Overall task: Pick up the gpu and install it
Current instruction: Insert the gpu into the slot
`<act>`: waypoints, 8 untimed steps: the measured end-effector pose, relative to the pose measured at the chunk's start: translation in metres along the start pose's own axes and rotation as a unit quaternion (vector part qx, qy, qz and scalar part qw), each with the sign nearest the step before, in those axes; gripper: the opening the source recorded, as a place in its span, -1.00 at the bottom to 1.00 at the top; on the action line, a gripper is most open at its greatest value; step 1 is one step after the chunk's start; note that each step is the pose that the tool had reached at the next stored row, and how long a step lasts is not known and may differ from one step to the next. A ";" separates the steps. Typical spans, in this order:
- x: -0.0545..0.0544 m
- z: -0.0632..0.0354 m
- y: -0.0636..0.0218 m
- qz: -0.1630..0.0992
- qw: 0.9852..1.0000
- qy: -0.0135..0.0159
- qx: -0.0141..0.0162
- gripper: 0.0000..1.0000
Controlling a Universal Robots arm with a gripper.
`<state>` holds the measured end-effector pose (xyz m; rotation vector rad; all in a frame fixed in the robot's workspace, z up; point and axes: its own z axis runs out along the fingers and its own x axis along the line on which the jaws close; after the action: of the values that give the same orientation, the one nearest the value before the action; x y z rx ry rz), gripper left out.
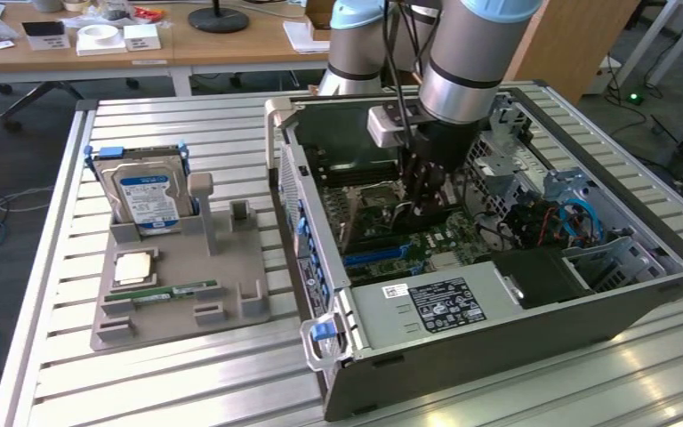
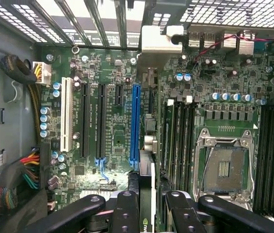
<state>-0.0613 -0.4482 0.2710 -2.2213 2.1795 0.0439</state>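
The gpu [image 2: 149, 145] appears edge-on as a thin dark card running up from between my fingers, with its silver bracket [image 2: 161, 41] at the case's slotted rear wall. My gripper [image 2: 150, 200] is shut on it, black fingers [image 2: 127, 206] on either side. The card's edge hangs just beside the long blue slot [image 2: 135, 126] on the green motherboard [image 2: 112, 141]. In the exterior view my gripper [image 1: 427, 206] reaches straight down into the open computer case [image 1: 484, 311], low over the motherboard [image 1: 407, 245].
On the exterior view's left, a grey tray [image 1: 235, 267] holds an upright hard drive with a blue label [image 1: 146, 191], a RAM stick [image 1: 175, 291] and a CPU chip [image 1: 134, 267]. Inside the case are black slots [image 2: 85, 121], a white slot [image 2: 66, 114], an empty CPU socket [image 2: 224, 167] and cable bundles [image 2: 27, 174].
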 end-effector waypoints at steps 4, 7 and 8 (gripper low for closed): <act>0.002 -0.0001 0.0017 0.000 1.000 0.000 0.000 -0.48; 0.004 -0.0001 0.0029 0.000 1.000 0.000 0.001 -0.48; 0.004 -0.0001 0.0035 0.000 1.000 0.000 0.001 -0.48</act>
<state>-0.0647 -0.4523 0.2710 -2.2202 2.1784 0.0416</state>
